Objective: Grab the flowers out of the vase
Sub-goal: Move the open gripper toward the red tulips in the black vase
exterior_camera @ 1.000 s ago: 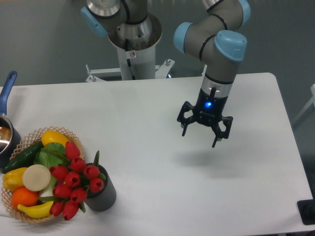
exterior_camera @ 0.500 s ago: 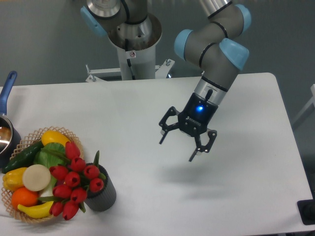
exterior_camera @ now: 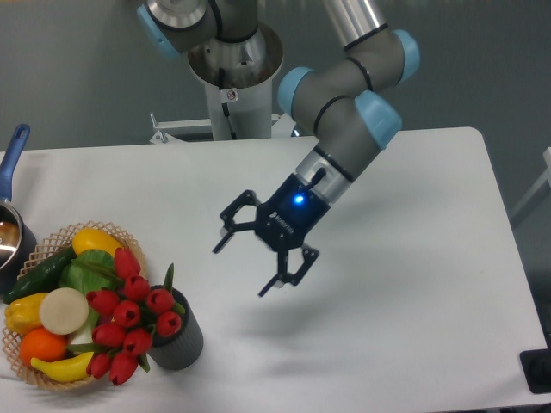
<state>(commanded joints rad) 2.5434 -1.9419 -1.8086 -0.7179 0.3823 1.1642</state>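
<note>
The flowers (exterior_camera: pixel 129 323), a bunch of glossy red tulip buds with green leaves, lean leftward out of the vase (exterior_camera: pixel 181 338), a short dark grey ribbed pot near the table's front left. My gripper (exterior_camera: pixel 242 270) hangs above the table to the right of the bunch and a little farther back. It is tilted toward the flowers, open, with nothing between its fingers. It is well apart from the flowers and the vase.
A wicker basket (exterior_camera: pixel 60 237) of fruit and vegetables stands directly left of the vase, and the tulip heads overlap it. A blue-handled saucepan (exterior_camera: pixel 12 219) sits at the left table edge. The arm's base (exterior_camera: pixel 228 82) stands behind the table.
The gripper has swung left and forward across the table toward the flowers, tilting its open fingers toward them. The flowers and vase have not moved.
</note>
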